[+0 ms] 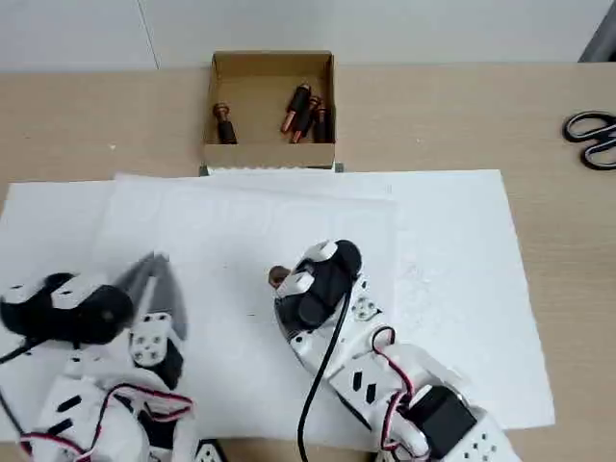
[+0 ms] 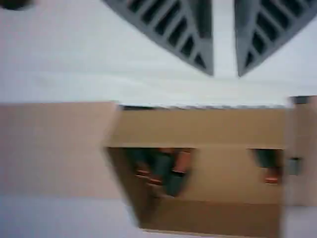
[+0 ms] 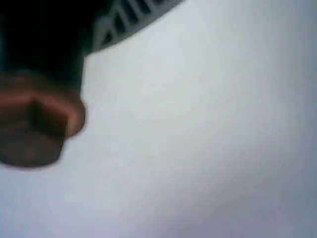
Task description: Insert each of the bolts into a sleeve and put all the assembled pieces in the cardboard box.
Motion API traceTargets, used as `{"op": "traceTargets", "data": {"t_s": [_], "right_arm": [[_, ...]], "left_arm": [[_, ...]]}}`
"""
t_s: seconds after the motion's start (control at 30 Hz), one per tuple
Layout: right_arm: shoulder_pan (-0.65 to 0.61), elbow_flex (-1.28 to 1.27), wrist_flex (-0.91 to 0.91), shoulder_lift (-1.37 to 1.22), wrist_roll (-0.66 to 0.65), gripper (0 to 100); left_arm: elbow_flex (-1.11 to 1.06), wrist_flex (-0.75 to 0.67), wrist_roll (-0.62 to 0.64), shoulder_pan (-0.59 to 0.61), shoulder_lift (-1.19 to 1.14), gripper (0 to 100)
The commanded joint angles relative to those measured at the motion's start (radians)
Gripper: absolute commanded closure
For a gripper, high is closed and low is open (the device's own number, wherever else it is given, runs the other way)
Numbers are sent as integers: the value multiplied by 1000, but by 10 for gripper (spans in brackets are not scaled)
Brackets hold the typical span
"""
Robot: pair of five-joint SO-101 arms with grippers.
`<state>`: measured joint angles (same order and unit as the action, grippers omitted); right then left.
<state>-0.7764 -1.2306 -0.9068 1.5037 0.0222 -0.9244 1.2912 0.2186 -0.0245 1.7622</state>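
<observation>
The cardboard box (image 1: 270, 154) stands at the table's far middle, with one assembled piece (image 1: 223, 123) on its left side and a bunch of others (image 1: 304, 114) on its right. My right gripper (image 1: 287, 281) is over the middle of the white paper, shut on a copper bolt (image 1: 278, 277). Up close, the bolt's hex head (image 3: 37, 124) sticks out of a dark sleeve beside a grey finger (image 3: 133, 12). At the paper's near left, my left gripper (image 1: 157, 260) points toward the box (image 2: 198, 126). Its fingertips (image 2: 225, 72) stand narrowly open with nothing between them.
A large white paper sheet (image 1: 433, 250) covers the table in front of the box. Black scissors (image 1: 592, 138) lie at the far right edge. Both arm bodies crowd the near edge.
</observation>
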Motion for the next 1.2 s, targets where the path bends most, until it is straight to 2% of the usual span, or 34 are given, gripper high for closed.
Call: {"op": "traceTargets", "data": {"t_s": [0.0, 0.2, 0.5, 0.67, 0.87, 1.03, 1.17], "right_arm": [[79, 17, 5, 18, 8, 996], [242, 17, 5, 18, 8, 996], [473, 18, 4, 19, 8, 996], [527, 14, 4, 19, 8, 996], [536, 11, 4, 19, 8, 996], [535, 9, 5, 18, 8, 995], [538, -17, 77, 16, 6, 995]], "left_arm": [[-53, -8, -37, 132, -3, 994], [-239, -91, -38, 250, 28, 994], [-453, -275, -3, 167, 58, 994], [-584, -381, -6, 160, 58, 994], [-756, -548, -69, 158, 58, 994], [-756, -548, -78, 78, 54, 994], [-756, -427, -81, -15, 52, 994]]}}
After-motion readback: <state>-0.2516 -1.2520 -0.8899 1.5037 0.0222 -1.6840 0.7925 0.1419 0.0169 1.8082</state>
